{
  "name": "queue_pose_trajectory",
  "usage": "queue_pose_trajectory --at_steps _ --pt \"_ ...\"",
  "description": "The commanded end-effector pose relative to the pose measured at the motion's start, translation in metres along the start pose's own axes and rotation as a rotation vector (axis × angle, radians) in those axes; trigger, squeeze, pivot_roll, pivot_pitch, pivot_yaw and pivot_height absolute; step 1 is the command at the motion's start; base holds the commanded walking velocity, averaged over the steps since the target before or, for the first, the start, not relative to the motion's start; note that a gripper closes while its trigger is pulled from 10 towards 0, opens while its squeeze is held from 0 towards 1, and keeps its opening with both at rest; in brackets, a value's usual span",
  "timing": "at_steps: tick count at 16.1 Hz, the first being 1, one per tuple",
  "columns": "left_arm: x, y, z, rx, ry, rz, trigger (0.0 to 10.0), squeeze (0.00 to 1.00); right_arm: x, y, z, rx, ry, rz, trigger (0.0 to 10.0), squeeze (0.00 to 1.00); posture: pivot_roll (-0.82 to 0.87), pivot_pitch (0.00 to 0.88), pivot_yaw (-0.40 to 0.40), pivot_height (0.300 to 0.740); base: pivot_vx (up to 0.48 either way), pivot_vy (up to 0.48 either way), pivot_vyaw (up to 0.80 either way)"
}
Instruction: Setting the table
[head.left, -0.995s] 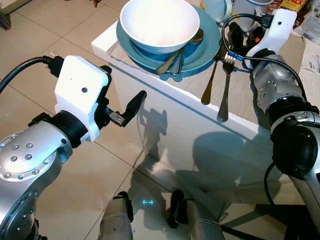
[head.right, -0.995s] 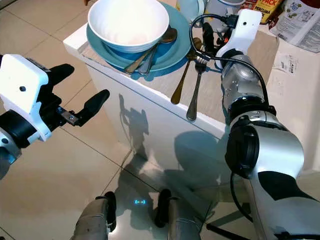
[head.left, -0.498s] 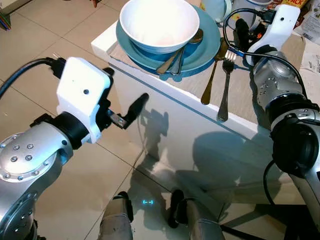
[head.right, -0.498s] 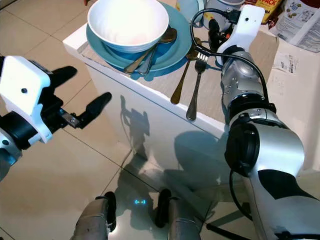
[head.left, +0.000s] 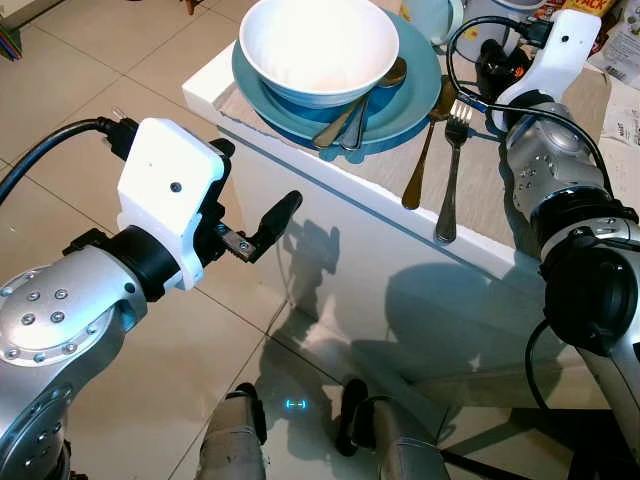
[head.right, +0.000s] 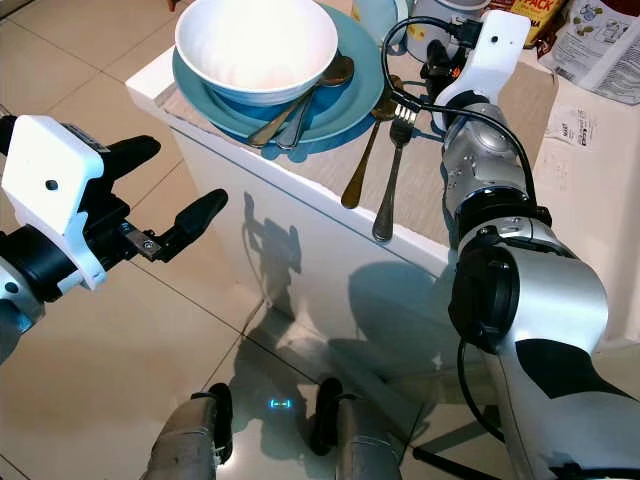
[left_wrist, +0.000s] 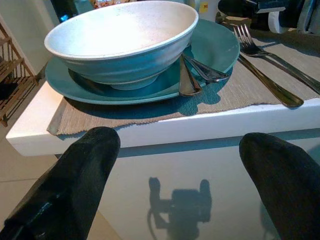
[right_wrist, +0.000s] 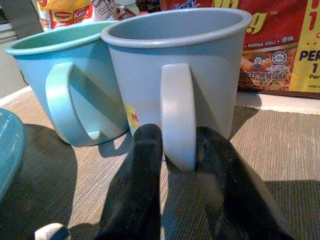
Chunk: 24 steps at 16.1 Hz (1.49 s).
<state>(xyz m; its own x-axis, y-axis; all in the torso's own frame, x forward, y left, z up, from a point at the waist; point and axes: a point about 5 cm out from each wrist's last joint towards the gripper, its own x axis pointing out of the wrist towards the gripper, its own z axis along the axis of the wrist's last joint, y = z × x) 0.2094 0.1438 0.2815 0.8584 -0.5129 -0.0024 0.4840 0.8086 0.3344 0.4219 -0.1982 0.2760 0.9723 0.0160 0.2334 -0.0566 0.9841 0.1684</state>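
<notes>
Broadly, the white table (head.left: 330, 215) runs from 10 o'clock to 4 o'clock across the head views, with a woven placemat (left_wrist: 235, 92) on it, and at the 12 o'clock end sits a teal plate (head.left: 410, 95) carrying a white bowl (head.left: 318, 45) with two spoons (head.left: 352, 115) leaning against its side; just beside the plate, toward 1 o'clock, a gold spoon (head.left: 425, 150) and a fork (head.left: 450, 170) lie parallel on the mat. Past them, near the far edge, stand two mugs touching side by side, a grey mug (right_wrist: 175, 75) and a teal mug (right_wrist: 70, 85) at its 9 o'clock, with printed food packets (right_wrist: 280, 45) behind. The right gripper (right_wrist: 177, 150) has its fingers set one on each side of the grey mug's handle (right_wrist: 176, 115), narrowly parted and seemingly pressed against it, though firm contact is hard to confirm. That mug looks rigid, light while empty, smooth-glazed and likely slippery, and breakable if knocked against its neighbour; the handle loop seems the right hold, pinched low where it is thickest, lifted straight up to avoid tipping. The left gripper (head.left: 250, 215) hangs off the table's 9 o'clock side over the tiled floor (head.left: 140, 70), fingers spread wide and holding nothing
</notes>
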Motion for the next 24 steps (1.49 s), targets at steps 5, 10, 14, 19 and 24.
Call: queue_pose_trajectory --at_steps 5,10,14,19,24 --pt "-0.006 -0.007 0.007 0.043 -0.037 -0.025 10.0 0.00 0.000 -0.002 0.002 0.009 -0.005 -0.018 0.0 0.00 0.31 0.333 -0.082 0.740 0.000 0.000 0.00" --pt "-0.002 -0.005 0.005 0.051 -0.044 0.005 10.0 0.00 0.002 0.005 0.010 -0.045 -0.063 0.027 0.0 0.00 0.30 0.261 -0.104 0.740 0.000 0.000 0.00" --pt "0.014 0.009 -0.009 0.032 -0.013 0.090 10.0 0.00 0.001 0.008 0.040 -0.066 -0.278 0.086 0.0 0.00 0.20 0.146 -0.113 0.740 0.000 0.000 0.00" --pt "0.043 0.010 -0.029 0.018 -0.013 0.075 10.0 0.00 -0.014 0.010 0.042 -0.126 -0.423 0.199 0.0 0.00 0.09 0.058 -0.076 0.740 0.000 0.000 0.00" --pt "0.053 0.013 -0.039 -0.002 -0.026 0.160 10.0 0.00 -0.073 0.028 0.022 -0.038 -0.399 0.268 10.0 0.00 0.03 0.029 -0.067 0.740 0.000 0.000 0.00"
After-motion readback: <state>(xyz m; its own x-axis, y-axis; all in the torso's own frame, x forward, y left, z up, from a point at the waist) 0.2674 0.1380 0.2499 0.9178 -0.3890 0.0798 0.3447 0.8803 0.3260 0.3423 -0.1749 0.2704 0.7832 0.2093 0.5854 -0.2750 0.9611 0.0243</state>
